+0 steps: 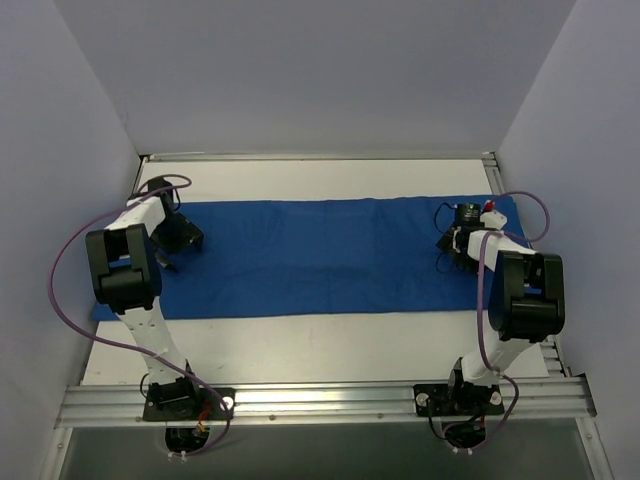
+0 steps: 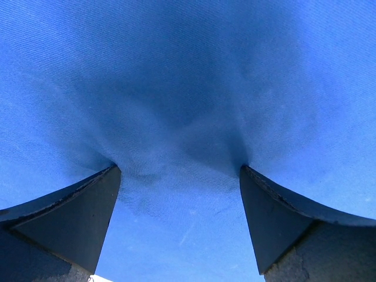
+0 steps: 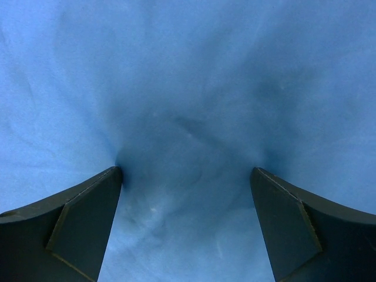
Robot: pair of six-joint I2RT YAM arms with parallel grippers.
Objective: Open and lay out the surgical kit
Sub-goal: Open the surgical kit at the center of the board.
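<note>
blue cloth wrap laid flat, left and right jaws wide apart, pressing it

A flat white bench top stands inside a booth of plain, pale grey-lavender panels: a back wall, a left side wall and a right side wall. A wide slotted aluminium rail crosses the bench's near edge, and a thin metal strip lines its far edge. The light is soft and even, with faint shadows.
</note>
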